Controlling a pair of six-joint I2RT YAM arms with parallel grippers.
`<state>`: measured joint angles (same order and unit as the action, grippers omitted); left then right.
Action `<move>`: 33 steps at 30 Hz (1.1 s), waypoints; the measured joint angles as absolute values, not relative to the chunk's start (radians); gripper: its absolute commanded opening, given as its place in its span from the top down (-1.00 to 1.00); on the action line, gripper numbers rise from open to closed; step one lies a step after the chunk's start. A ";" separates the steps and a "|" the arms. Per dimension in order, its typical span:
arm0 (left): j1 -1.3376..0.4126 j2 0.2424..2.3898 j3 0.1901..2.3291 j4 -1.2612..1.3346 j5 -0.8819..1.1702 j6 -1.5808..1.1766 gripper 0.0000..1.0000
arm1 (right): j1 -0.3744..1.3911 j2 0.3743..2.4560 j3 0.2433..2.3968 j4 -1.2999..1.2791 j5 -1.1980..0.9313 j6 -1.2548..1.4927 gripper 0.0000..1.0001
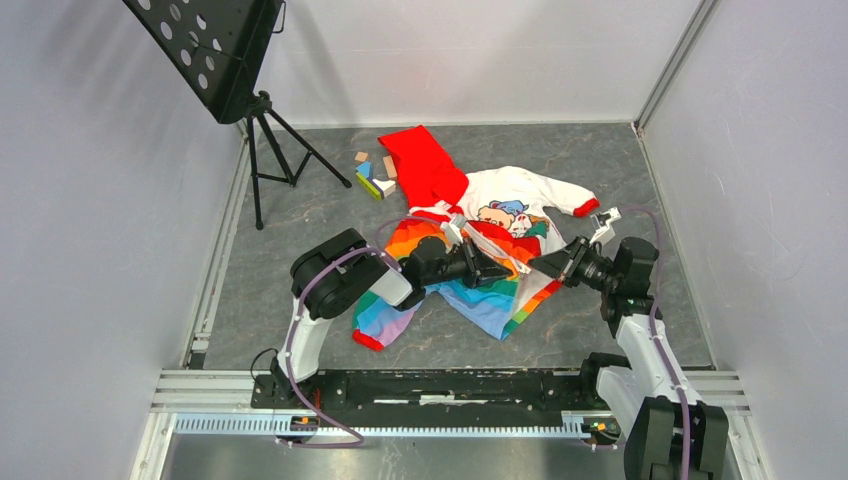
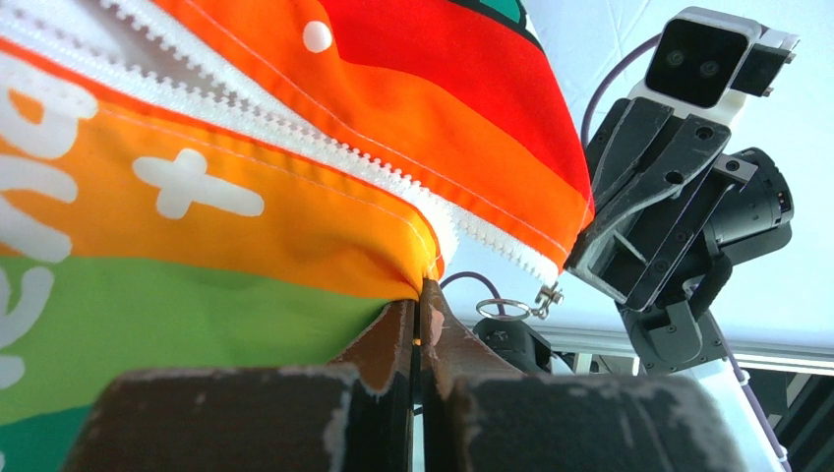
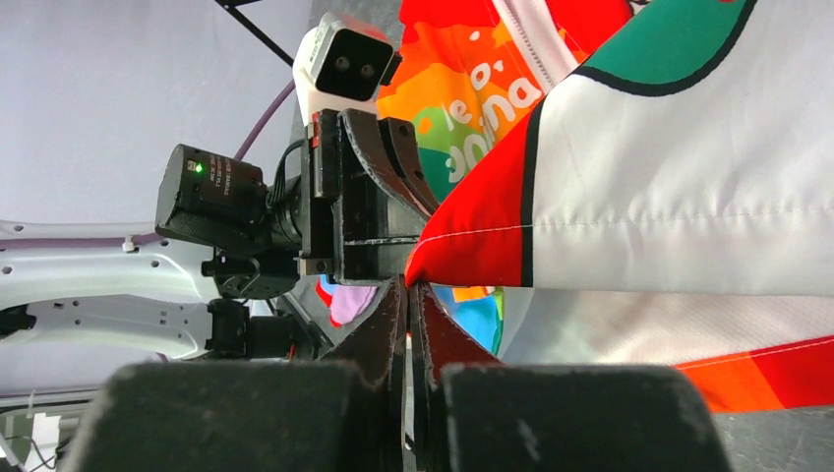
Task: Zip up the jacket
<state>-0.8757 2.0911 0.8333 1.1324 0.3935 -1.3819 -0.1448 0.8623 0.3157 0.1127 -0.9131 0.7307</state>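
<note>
The jacket [image 1: 480, 235] lies crumpled mid-floor, red hood [image 1: 425, 165] at the back, white bear panel [image 1: 510, 205] on the right, rainbow front [image 1: 475, 295] towards me. My left gripper [image 1: 500, 268] is shut on the orange front edge [image 2: 325, 236] beside the white zipper teeth [image 2: 374, 167] and lifts it. A metal slider with a ring pull [image 2: 511, 307] hangs at the end of the upper zipper edge. My right gripper [image 1: 548, 262] is shut on a red corner of the jacket [image 3: 472, 246], just right of the left gripper. Both grippers face each other closely.
A black music stand [image 1: 215, 50] on a tripod stands at the back left. Several coloured blocks [image 1: 372, 172] lie beside the hood. Grey walls enclose the floor on three sides. The left gripper's body [image 3: 364, 187] shows close in the right wrist view.
</note>
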 measured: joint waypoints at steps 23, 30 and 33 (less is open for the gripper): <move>-0.905 2.091 0.811 1.269 0.393 -1.383 0.95 | -0.117 0.846 0.274 0.133 -0.781 0.698 1.00; -0.905 2.091 0.794 1.291 0.390 -1.383 0.95 | -0.117 0.834 0.234 0.179 -0.784 0.743 1.00; -0.905 2.091 0.775 1.298 0.385 -1.383 0.95 | -0.118 0.823 0.203 0.232 -0.786 0.793 1.00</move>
<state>-0.9054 2.0911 0.7753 1.2984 0.3847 -1.3827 -0.1177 0.8234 0.2031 0.2321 -0.7864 0.7933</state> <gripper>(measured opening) 0.043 0.010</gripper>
